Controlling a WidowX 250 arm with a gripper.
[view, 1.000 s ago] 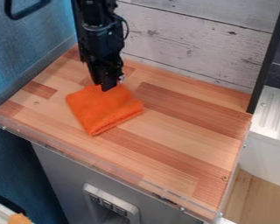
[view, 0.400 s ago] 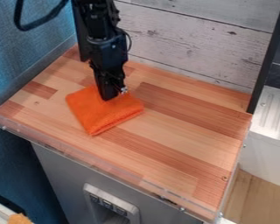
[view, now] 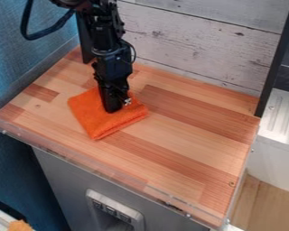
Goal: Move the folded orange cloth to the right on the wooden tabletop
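Whitewashed boards [view: 195, 49] with dark knots and a visible grain stand behind one butcher-block countertop [view: 171, 140], pieced from pale and reddish wooden strips. Over its left part hangs one black gripper [view: 113, 109], pointing down; how far it is open, and whether it has hold of anything, cannot be told. Its tip is at or just above the middle of one orange cloth [view: 97, 125], soft, matte and roughly four-sided, folded so that layered edges show on its lower right side. Above the gripper, one black cable [view: 37, 36] loops out from the arm [view: 108, 49]. One clear, smooth strip [view: 86, 168] runs along the counter's front edge, above a flat grey cabinet front [view: 68, 180] bearing one light grey panel [view: 142, 222] with three small dark squares. One woven-looking blue wall [view: 26, 72] rises to the left; on the right stand one slim black post [view: 276, 58], dark smooth tiles [view: 288, 79] and one white ribbed drainboard [view: 282, 117].
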